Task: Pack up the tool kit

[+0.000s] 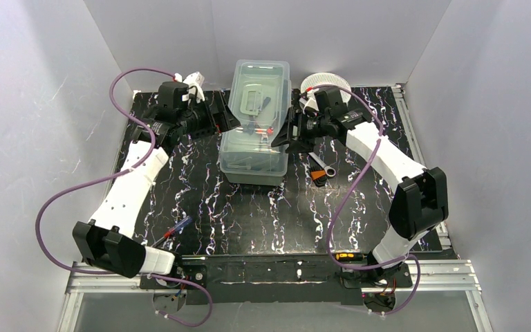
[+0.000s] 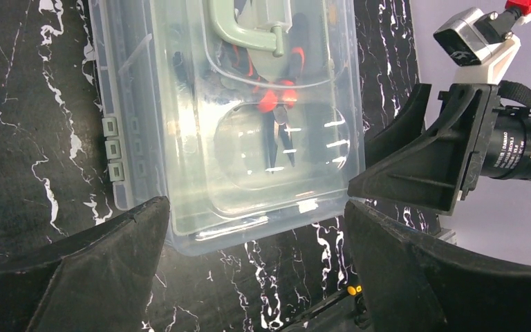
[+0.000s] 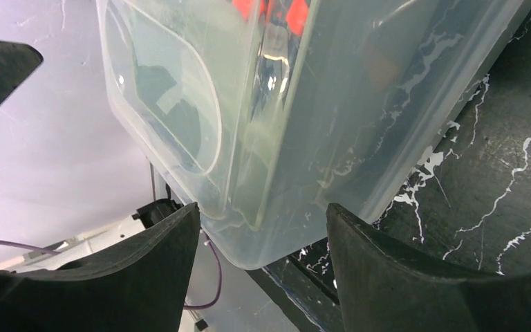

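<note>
The tool kit box (image 1: 254,142) stands at the back middle of the mat with its translucent lid down and sage-green handle (image 1: 250,97) on top. Orange-handled pliers (image 2: 277,97) show through the lid. My left gripper (image 1: 229,119) is open at the box's left side; in the left wrist view (image 2: 256,207) its fingers straddle one end of the box (image 2: 249,138). My right gripper (image 1: 283,136) is open at the box's right side; in the right wrist view (image 3: 263,207) a box corner (image 3: 283,138) lies between its fingers. Neither holds anything.
A white perforated spool (image 1: 325,81) stands behind the right gripper. A silver wrench (image 1: 321,169) lies right of the box. A screwdriver with a blue and red handle (image 1: 178,228) lies near the left arm's base. Green latches (image 2: 114,149) sit on the box's side.
</note>
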Controlling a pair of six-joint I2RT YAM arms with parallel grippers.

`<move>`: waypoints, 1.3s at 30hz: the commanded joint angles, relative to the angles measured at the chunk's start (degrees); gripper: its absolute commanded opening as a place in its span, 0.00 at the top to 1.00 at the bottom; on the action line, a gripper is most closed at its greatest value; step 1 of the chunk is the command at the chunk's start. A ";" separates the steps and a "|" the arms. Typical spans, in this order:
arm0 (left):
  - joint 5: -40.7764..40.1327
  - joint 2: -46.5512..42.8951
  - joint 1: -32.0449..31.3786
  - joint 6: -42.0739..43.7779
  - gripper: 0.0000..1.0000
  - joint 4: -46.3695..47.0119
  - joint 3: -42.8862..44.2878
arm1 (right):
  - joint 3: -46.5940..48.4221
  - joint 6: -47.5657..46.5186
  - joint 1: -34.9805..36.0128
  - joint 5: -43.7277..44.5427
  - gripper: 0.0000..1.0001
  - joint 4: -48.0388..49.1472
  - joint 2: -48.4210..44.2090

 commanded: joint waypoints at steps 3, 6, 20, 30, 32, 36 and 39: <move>-1.13 1.50 0.33 2.24 0.02 0.15 3.49 | -0.87 -2.87 -1.38 0.80 0.26 -1.27 -5.38; -2.56 2.95 0.36 2.59 0.02 -0.89 6.35 | -1.70 -2.33 -6.82 1.87 0.26 -1.09 -6.46; -4.52 17.58 0.34 -0.27 0.02 -6.21 27.56 | -10.17 -0.50 -20.32 8.14 0.30 0.81 0.27; -9.17 24.90 0.63 -0.58 0.02 -10.43 31.39 | -4.53 5.73 -20.32 5.46 0.44 11.69 12.18; -9.01 25.17 1.08 -1.15 0.02 -10.40 30.91 | -1.21 7.22 -20.16 3.91 0.51 12.43 15.36; -5.02 25.61 2.24 -3.12 0.02 -8.20 28.90 | 3.09 9.97 -19.80 0.83 0.65 14.93 21.78; -2.22 25.92 2.47 -4.72 0.02 -6.40 27.20 | 3.99 13.26 -19.71 -2.16 0.80 19.20 25.24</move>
